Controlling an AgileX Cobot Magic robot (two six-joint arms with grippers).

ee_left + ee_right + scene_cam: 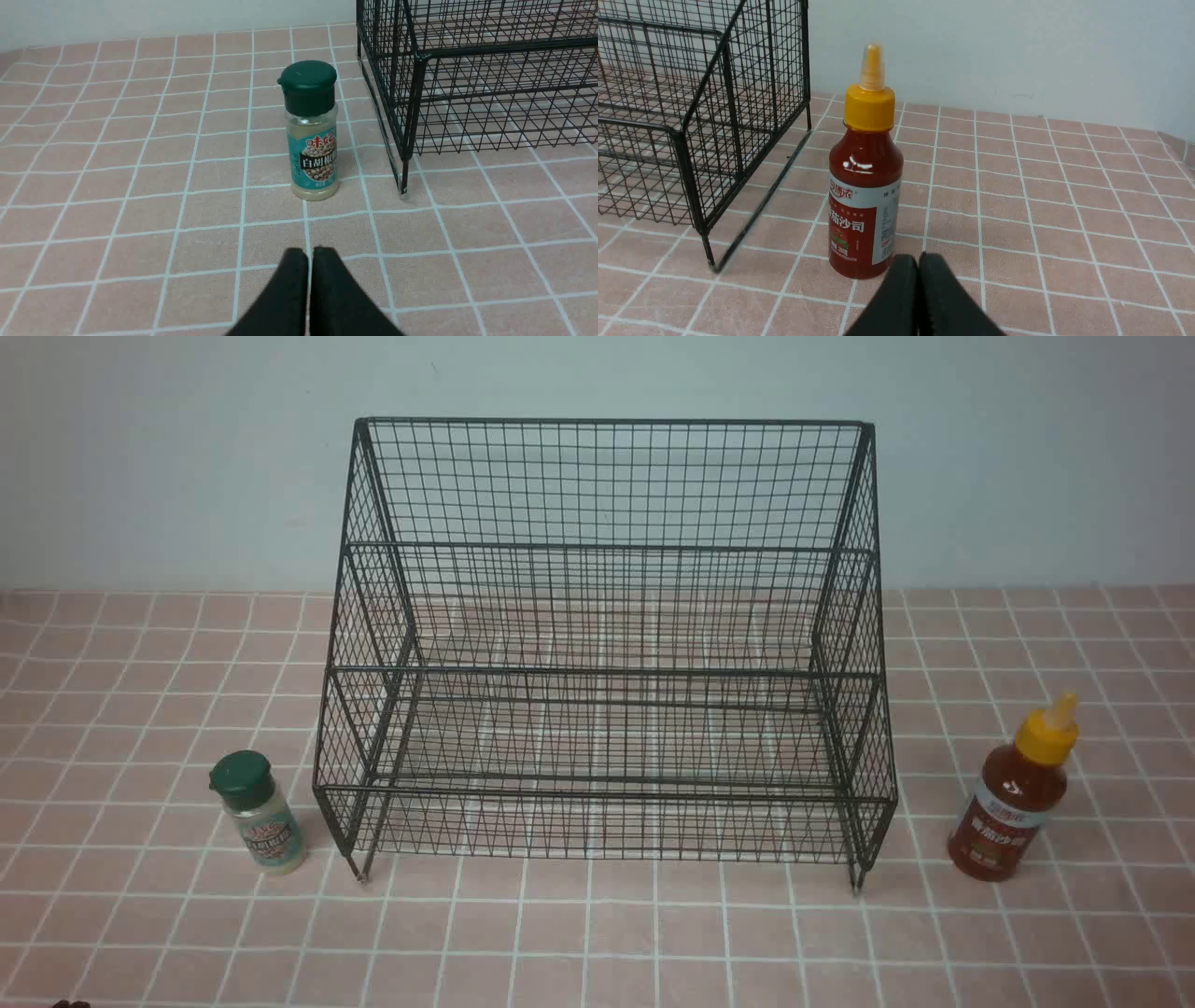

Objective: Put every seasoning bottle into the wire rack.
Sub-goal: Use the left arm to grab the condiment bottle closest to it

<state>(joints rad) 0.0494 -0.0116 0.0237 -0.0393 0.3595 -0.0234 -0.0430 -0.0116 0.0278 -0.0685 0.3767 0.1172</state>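
Work is only starting, judging by both bottles standing outside the rack. Nearest the wrists, the left gripper (309, 254) is sitting pressed together and holding nothing, low over the table (117, 233), and the right gripper (918, 261) is doing the same. Each is needing to spread its jaws before advancing.

Just ahead of the left one, the short shaker (312, 130) is standing upright, near the rack's left front foot but apart from it. Ahead of the right one, the red sauce bottle (865, 186) is standing upright off the rack's right side. A grasp around the body, below the cap, is looking safest, the taller sauce bottle being likelier to tip.

Beyond them, the wire rack (602, 644) is waiting. Its side mesh is blocking any sideways route, so each bottle is probably having to rise and come in over the low front edge. Farthest back, a pale wall is closing the scene.
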